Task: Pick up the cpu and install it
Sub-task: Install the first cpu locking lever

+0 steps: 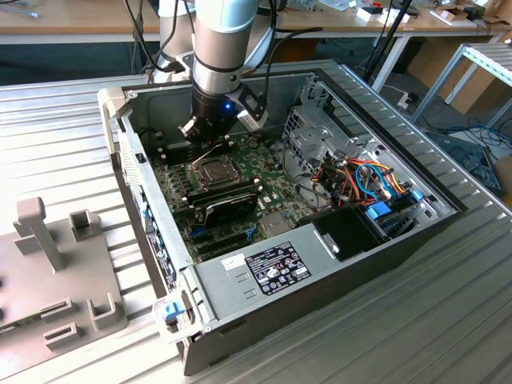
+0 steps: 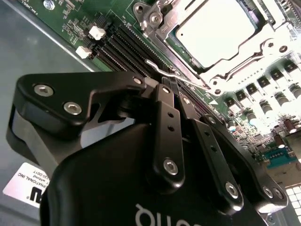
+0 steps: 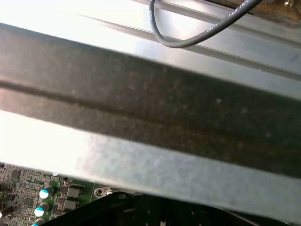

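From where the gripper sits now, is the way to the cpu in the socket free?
Probably yes. In the second wrist view the cpu lies in the socket with its silvery top bare inside the metal frame, and the gripper is just beside it. A thin wire lever crosses between them and might catch.

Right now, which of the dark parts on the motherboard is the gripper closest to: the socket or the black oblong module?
The socket, with its metal frame and the cpu seated in it. The gripper hangs just above it; the black oblong module lies farther off.
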`<state>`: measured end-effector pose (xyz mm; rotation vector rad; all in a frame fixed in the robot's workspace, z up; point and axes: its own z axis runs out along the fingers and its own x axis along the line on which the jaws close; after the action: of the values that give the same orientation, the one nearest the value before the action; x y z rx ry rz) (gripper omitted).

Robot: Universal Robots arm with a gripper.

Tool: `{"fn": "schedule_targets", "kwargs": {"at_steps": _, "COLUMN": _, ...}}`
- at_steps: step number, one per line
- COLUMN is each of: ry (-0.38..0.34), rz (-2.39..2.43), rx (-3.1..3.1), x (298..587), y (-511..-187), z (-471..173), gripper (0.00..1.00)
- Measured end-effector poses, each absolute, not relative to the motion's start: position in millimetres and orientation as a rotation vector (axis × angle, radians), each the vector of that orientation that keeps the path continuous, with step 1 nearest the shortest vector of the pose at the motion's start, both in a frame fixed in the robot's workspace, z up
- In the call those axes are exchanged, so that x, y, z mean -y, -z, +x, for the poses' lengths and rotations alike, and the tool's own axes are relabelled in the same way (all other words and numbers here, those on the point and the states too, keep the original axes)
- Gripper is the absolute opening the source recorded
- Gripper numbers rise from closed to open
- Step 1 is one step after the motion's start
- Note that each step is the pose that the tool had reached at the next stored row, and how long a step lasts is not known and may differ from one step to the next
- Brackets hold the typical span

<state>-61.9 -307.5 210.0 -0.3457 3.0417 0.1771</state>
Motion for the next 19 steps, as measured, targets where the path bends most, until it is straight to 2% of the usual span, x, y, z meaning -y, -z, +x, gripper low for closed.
{"fn": "schedule_targets", "kwargs": {"at_steps": 19, "ry": -0.176, "rz": -0.344, "rx": -3.036, "x": 307.5, "y": -223.0, "z": -65.5, "gripper": 0.11}}
